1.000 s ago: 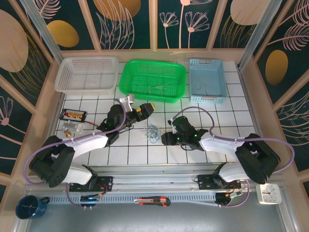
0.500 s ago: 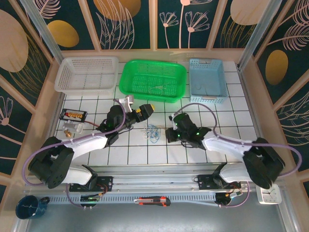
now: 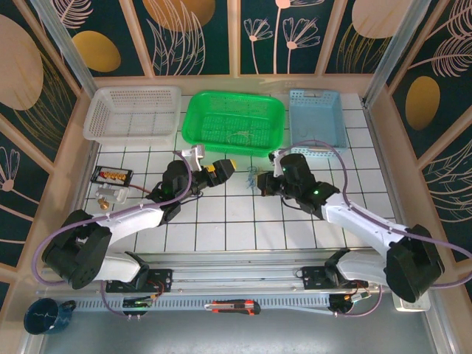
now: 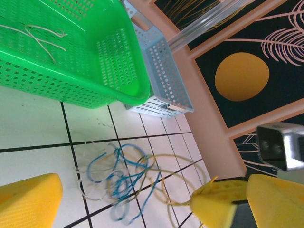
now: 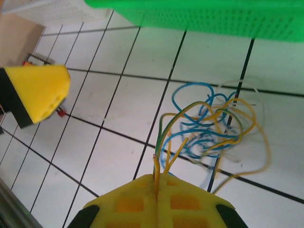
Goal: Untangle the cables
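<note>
The cables point(image 3: 253, 178) are a loose bunch of blue, tan-yellow and pale grey loops over the tiles just in front of the green basket. In the right wrist view the bunch point(image 5: 213, 126) trails from my right gripper point(image 5: 156, 185), which is shut on a yellow wire's end. That gripper point(image 3: 265, 180) sits right of the bunch. My left gripper point(image 3: 221, 168) is left of it, open. In the left wrist view the bunch point(image 4: 123, 173) lies ahead of the open left gripper point(image 4: 152, 199), with the right gripper's tip point(image 4: 216, 199) pinching the yellow wire.
Along the back stand a white basket point(image 3: 133, 134), a green basket point(image 3: 234, 151) holding a pale wire point(image 4: 42, 35), and a blue basket point(image 3: 317, 147). A black connector box point(image 3: 110, 175) lies at the left. A utility knife point(image 3: 232, 306) and a clock point(image 3: 409, 295) rest on the near rail.
My right gripper has swung away from me, dragging the cable bunch from the middle tiles up towards the green basket. The left arm has barely moved.
</note>
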